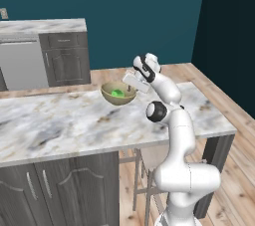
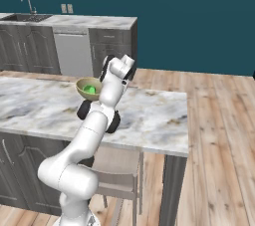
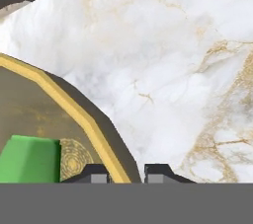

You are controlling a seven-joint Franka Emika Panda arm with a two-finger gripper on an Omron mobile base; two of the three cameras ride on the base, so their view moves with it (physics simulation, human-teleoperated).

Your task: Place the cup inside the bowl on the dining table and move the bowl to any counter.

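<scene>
The small bright green tumbler cup sits inside the round olive-gold bowl, so the first half of the job looks done. The bowl rests on the freestanding dining table, on its white-grey marble top veined brown, near the far edge. Now it's the bowl's turn. The white arm's two-finger gripper is right down at the right-hand rim, and in the hand view one dark tip stands inside the thin yellow rim and the other just outside it. The jaws are drawn close together astride that rim, apparently pinching the bowl's wall, though actual contact is hard to confirm.

Judging from this, the step in hand is securing the bowl. Next comes a level lift, so the cup doesn't tip out, then a carry to the marble counter along the teal wall, well apart from the table.

The count: one cup, one bowl, one gripper, one wooden stool tucked under the table.
</scene>
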